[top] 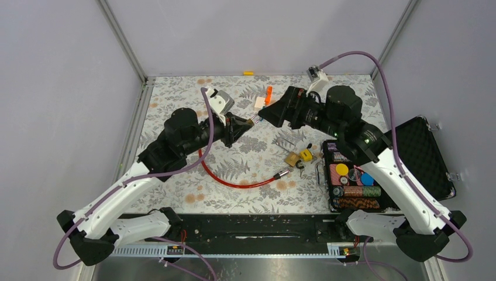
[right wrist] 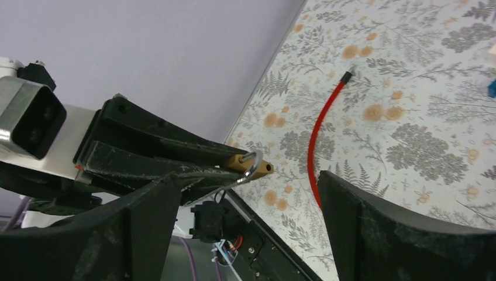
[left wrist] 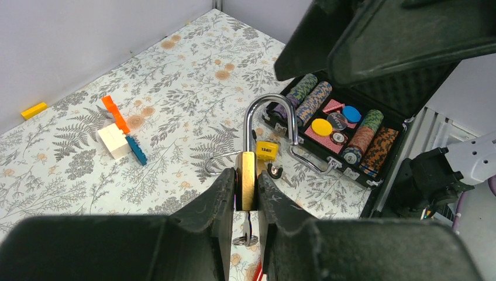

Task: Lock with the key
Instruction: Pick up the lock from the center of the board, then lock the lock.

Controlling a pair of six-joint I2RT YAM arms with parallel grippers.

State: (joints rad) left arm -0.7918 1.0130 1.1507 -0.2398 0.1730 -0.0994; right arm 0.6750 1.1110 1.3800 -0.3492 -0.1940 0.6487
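One brass padlock point(left wrist: 246, 190) pinched in left gripper point(left wrist: 247, 177) | right gripper point(right wrist: 248, 181) spread wide, holding nothing

Two arms meet above the middle of the tabletop point(top: 175, 99). The left arm point(top: 126, 190) climbs from its base at the near left corner, bends at the elbow and stretches to the right. The left gripper point(top: 244, 124) is level and pointing right, its fingers point(left wrist: 219, 196) pressed against both flat sides of a padlock point(left wrist: 246, 184). The right arm point(top: 403, 181) rises from the near right corner, folds at a high elbow and turns left. The right gripper point(top: 270, 112) faces the left one, tips near but apart, its jaws spread wide.
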